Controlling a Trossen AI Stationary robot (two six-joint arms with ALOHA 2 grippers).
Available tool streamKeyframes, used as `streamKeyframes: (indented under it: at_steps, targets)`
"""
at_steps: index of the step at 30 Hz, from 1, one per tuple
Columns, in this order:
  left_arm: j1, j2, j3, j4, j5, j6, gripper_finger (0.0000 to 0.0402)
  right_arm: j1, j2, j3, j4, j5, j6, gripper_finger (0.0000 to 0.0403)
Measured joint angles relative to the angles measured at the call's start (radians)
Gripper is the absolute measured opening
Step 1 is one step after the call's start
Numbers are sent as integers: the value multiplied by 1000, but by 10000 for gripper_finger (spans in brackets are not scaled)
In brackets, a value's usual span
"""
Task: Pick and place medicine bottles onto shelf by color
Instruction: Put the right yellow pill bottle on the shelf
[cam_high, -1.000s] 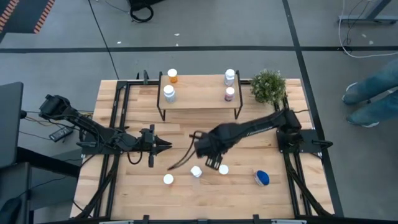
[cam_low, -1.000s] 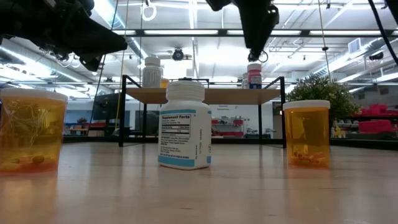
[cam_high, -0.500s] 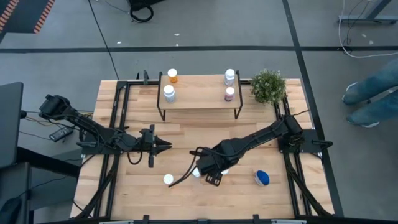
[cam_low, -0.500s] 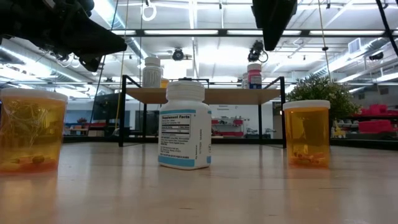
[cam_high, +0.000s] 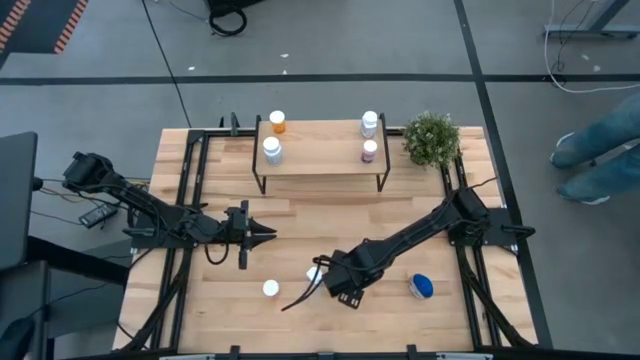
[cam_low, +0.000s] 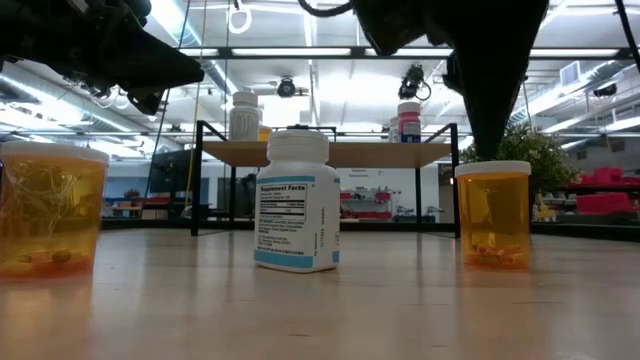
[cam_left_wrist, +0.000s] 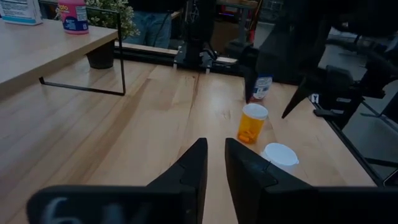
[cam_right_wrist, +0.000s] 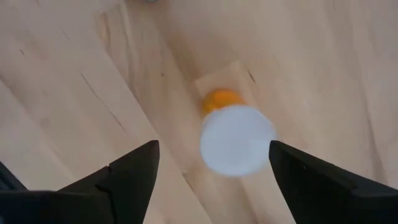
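One orange white-capped bottle (cam_right_wrist: 236, 138) stands on the tabletop (cam_high: 300, 325) beneath our right gripper (cam_right_wrist: 211, 168), fingers spread on either side, not touching. Our left gripper (cam_high: 262, 234), fingers nearly together, hangs empty well apart.

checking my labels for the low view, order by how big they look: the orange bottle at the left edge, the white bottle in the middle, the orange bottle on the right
1. Left orange bottle, widest, though cut by the frame edge.
2. White bottle, tallest.
3. Right orange bottle.
The first two are close; nearness to the camera may inflate the left one.
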Motion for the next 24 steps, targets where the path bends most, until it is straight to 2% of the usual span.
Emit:
streamKeyframes:
  at_steps: [12, 24]
  targets:
    - [0, 0, 0, 0, 0, -3, 62, -2, 0, -81, 63, 50, -20, 312]
    - [0, 0, 0, -6, 0, -4, 64, -3, -23, -77, 37, 54, -4, 312]
